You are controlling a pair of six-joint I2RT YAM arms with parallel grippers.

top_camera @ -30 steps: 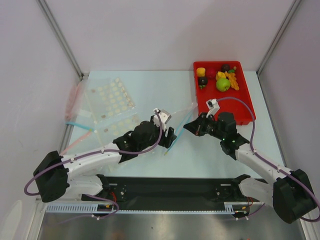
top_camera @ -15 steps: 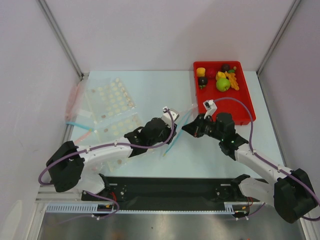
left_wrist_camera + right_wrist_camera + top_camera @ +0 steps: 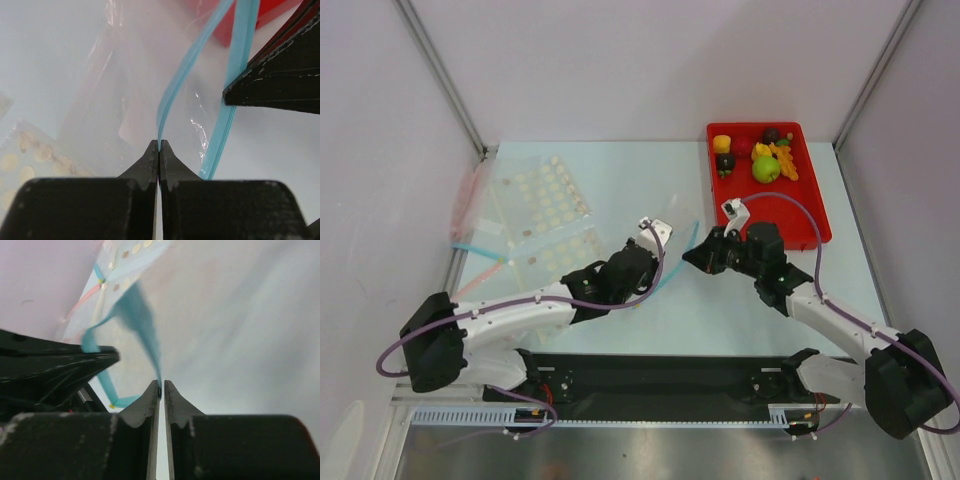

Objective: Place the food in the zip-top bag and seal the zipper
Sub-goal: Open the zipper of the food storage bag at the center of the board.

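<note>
**Zip-top bag, held at the mouth by the left gripper; food in the tray**

Item 1: zip-top bag (image 3: 677, 250). A clear, floppy pouch, creased and glossy, at mid-table between the two arms. Its film is hard to make out from above. In the left wrist view it shows as wrinkled plastic with bright highlights.

Item 2: zipper (image 3: 172, 95). A thin light-blue strip along the bag's mouth. Its two lips stand apart, so the mouth is unsealed. In the left wrist view one lip curves up from the fingertips and the other runs alongside on the right. In the right wrist view (image 3: 142, 320) the strip is blurred.

Item 3: left gripper (image 3: 159, 146). Its fingers are pressed together with one lip of the zipper pinched between the tips. From above it sits at the bag's near-left side (image 3: 653, 265).

Item 4: right gripper (image 3: 160, 386). Its fingers are just opening to let go of the zipper's strip at the very tips. From above it sits at the bag's right side (image 3: 688, 257), close to the left gripper but not touching it.

Item 5: food. All of it lies in the red tray (image 3: 820, 225) at the far right, well apart from the bag:
- green apple (image 3: 766, 168)
- orange bunch (image 3: 786, 162)
- dark purple balls (image 3: 772, 135)
- yellow piece (image 3: 722, 143)
- red piece (image 3: 744, 147)

Item 6: other clear bags (image 3: 545, 205). They show pale round dots and lie flat at the far left of the table (image 3: 620, 180).
</note>
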